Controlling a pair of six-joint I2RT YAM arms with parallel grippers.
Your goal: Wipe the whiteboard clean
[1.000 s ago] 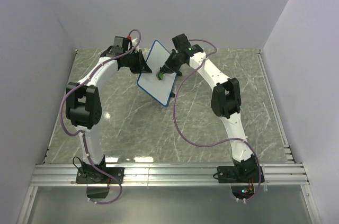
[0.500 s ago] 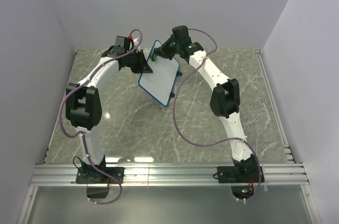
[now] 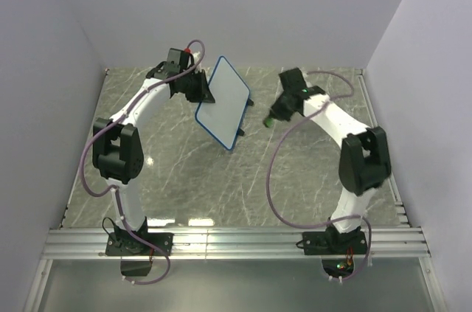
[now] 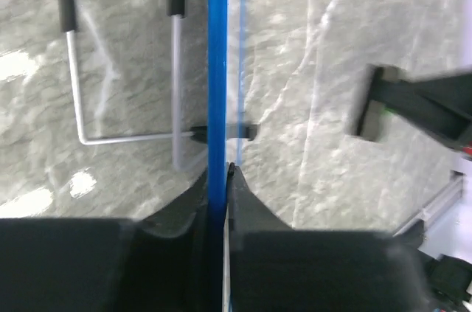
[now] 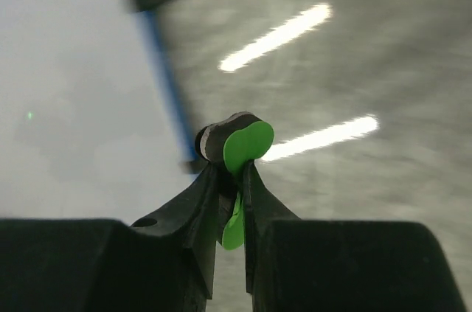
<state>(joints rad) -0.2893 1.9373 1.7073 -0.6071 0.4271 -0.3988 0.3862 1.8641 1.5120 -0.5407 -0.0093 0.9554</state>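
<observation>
The whiteboard [image 3: 223, 102], white with a blue rim, stands tilted at the table's middle back. My left gripper [image 3: 204, 95] is shut on its upper left edge; in the left wrist view the blue rim [image 4: 217, 68] runs up from between the closed jaws, with the wire stand [image 4: 118, 137] beside it. My right gripper [image 3: 270, 122] is off to the right of the board, apart from it, shut on the green eraser [image 5: 247, 146]. In the right wrist view the board [image 5: 74, 98] lies blurred to the left of the eraser.
The grey marbled table [image 3: 184, 172] stretches toward the near edge. Purple-white walls close in the back and sides. A metal rail [image 3: 236, 242] with both arm bases runs along the front. Each arm trails a loose purple cable [image 3: 276, 194].
My right gripper has pulled the eraser off the board and swung right, away from it. The board has tipped a little; my left gripper still holds its edge.
</observation>
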